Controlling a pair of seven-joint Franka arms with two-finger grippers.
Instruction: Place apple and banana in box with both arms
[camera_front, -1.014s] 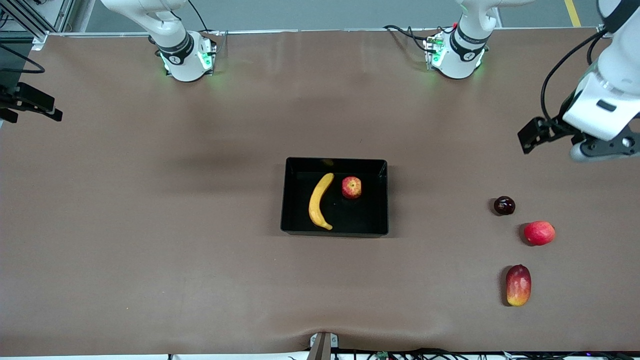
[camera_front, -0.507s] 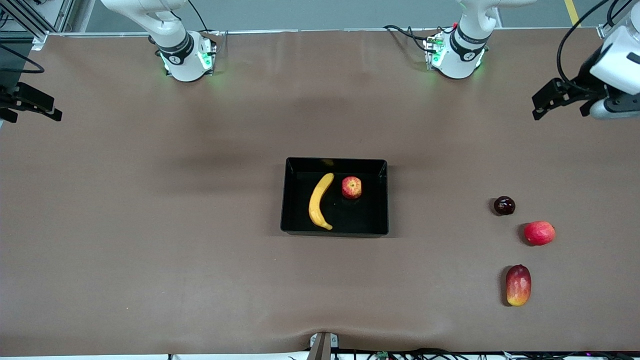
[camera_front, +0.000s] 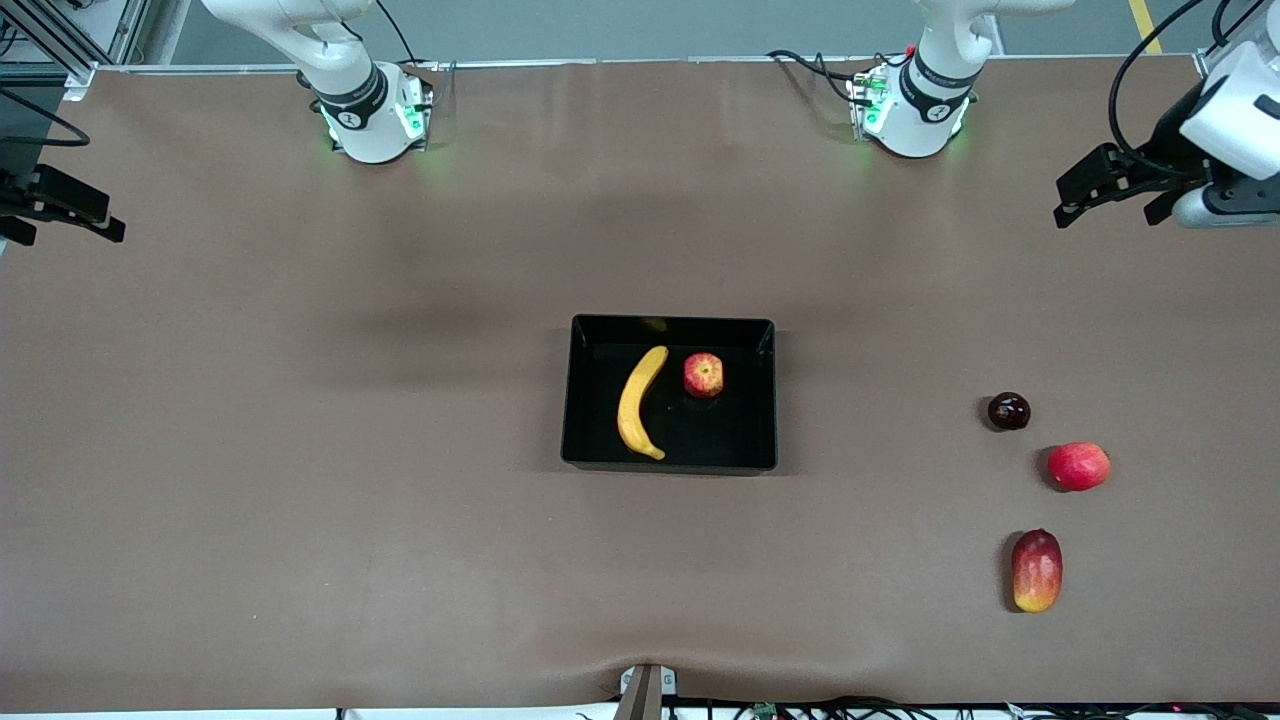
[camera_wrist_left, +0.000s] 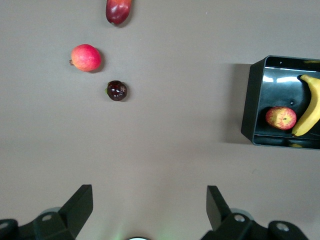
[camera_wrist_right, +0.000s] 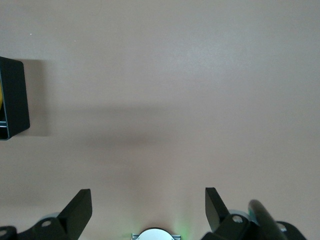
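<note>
The banana (camera_front: 638, 402) and the apple (camera_front: 703, 375) lie side by side in the black box (camera_front: 668, 465) at the table's middle. The left wrist view also shows the apple (camera_wrist_left: 281, 118), the banana (camera_wrist_left: 309, 107) and the box (camera_wrist_left: 248, 100). My left gripper (camera_front: 1105, 210) is open and empty, raised over bare table at the left arm's end; its own view shows it open too (camera_wrist_left: 150, 205). My right gripper (camera_front: 60, 222) is open and empty, raised at the right arm's end; its own view (camera_wrist_right: 149, 206) shows bare table and one corner of the box (camera_wrist_right: 14, 97).
Three other fruits lie toward the left arm's end: a dark maroon fruit (camera_front: 1009, 411), a red-pink round fruit (camera_front: 1078, 466) and a mango (camera_front: 1037, 570). They also show in the left wrist view: maroon fruit (camera_wrist_left: 117, 90), round fruit (camera_wrist_left: 86, 57), mango (camera_wrist_left: 118, 10).
My left gripper has drawn back toward the arms' bases, away from the three loose fruits. The right gripper, the box and all fruits have not moved.
</note>
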